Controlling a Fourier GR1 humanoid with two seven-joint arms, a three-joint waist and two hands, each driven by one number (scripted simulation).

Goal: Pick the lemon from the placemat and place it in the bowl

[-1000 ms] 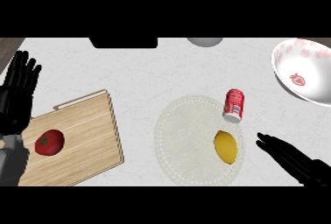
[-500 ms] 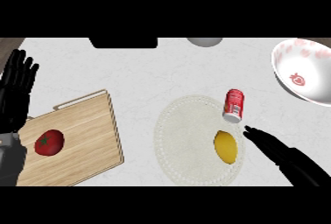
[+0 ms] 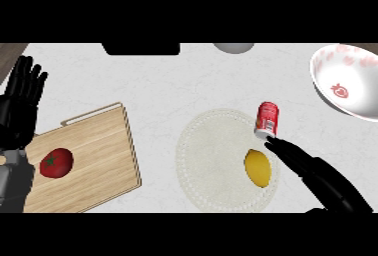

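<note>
On the pale stone counter, the left hand rests open at the left edge, out of the way, a tomato below it. The lemon lies on the placemat, just left of the right hand, whose fingers are straight alongside to take it, a can at their tips. The bowl waits beyond.

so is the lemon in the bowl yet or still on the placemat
Still on the placemat: the lemon lies on its right part, beside the right hand. The bowl holds no lemon.
</note>
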